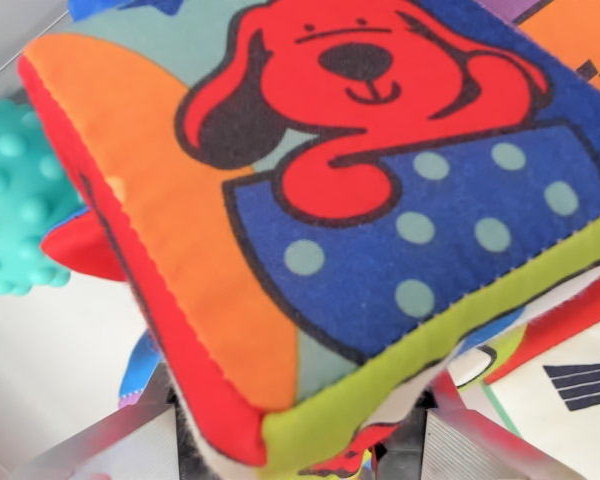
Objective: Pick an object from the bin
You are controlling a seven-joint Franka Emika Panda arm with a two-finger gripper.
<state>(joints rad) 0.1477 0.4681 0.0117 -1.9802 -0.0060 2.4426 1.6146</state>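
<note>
Filling nearly the whole wrist view, soft fabric cube point(360, 200), stitched cloth with a red cartoon dog on a blue dotted panel, orange and red side panels, lime-green edging along the lower seam. Its lower corner between open metal fingers point(120, 450), ribbed grey pads showing at the bottom edge on both sides of the cloth. Judged as the approach-and-grasp step, cube apparently still lying among the toys in the bin, though height not certain. Called for next: closing the fingers firmly on the cube's corner before lifting, since plush padding would squash and could slip. Seen at the wrist view's left: a teal knobbly ball point(10, 200), rubbery, studded with rounded bumps. Seen at lower right: another printed cloth toy point(570, 380), white with dark stripes.
</note>
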